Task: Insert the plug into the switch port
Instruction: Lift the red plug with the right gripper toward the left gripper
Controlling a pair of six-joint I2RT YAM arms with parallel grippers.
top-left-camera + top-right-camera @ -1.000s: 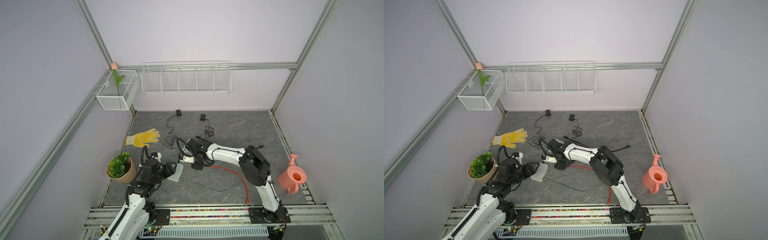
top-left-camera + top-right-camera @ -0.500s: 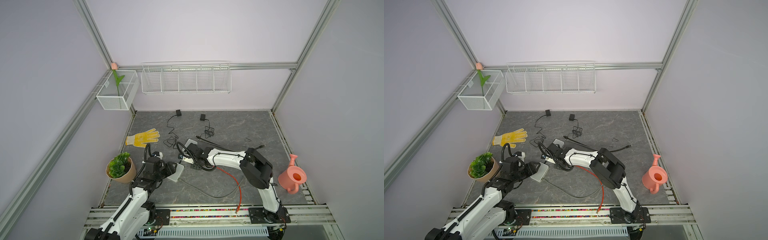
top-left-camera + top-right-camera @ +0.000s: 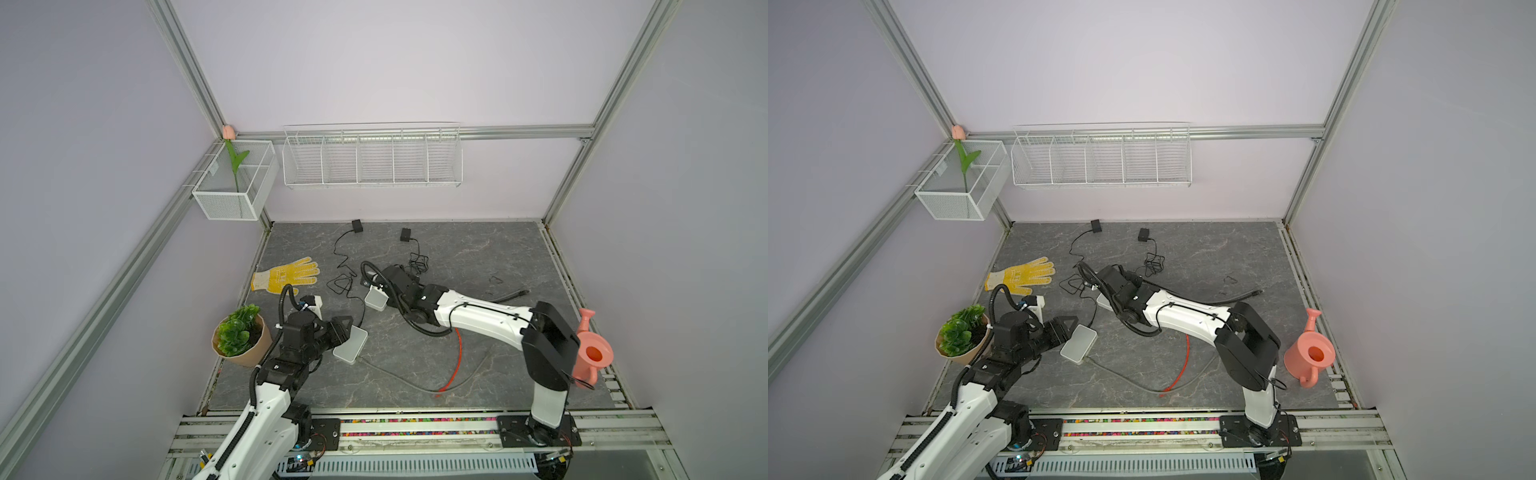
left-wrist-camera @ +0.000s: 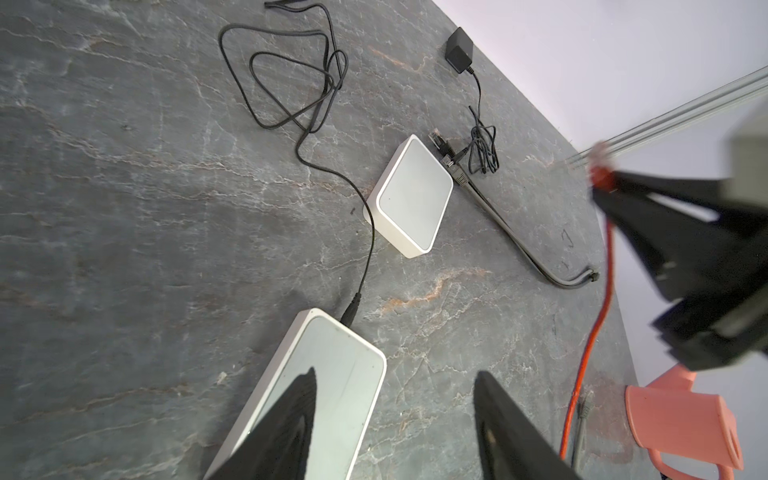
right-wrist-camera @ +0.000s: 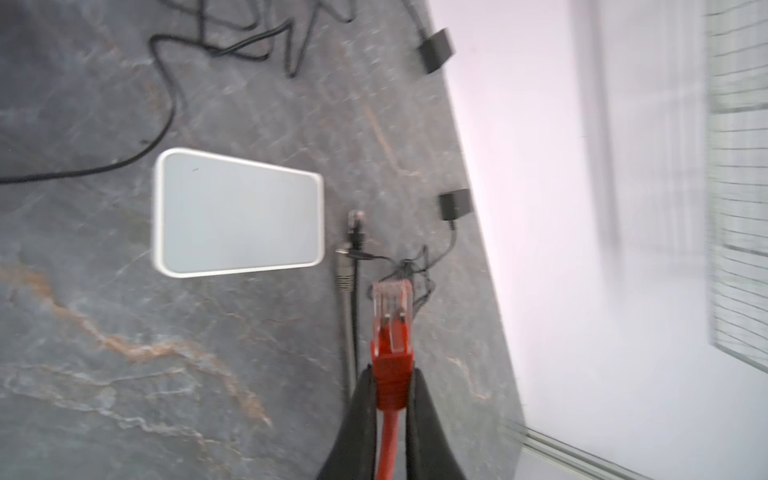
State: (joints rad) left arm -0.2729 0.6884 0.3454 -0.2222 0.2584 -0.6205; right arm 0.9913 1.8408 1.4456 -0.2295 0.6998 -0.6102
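My right gripper (image 5: pixel 392 374) is closed on the red boot of an Ethernet plug (image 5: pixel 390 307), clear tip jutting ahead of it; a white switch (image 5: pixel 237 216) lies on the counter (image 5: pixel 124 374) just ahead and aside, ports hidden. My left gripper (image 4: pixel 395 373) stands open, one finger (image 4: pixel 291 415) over a second white box (image 4: pixel 345 361). The plug seems light, rigid, with a fragile latch, so the boot looks the right hold.
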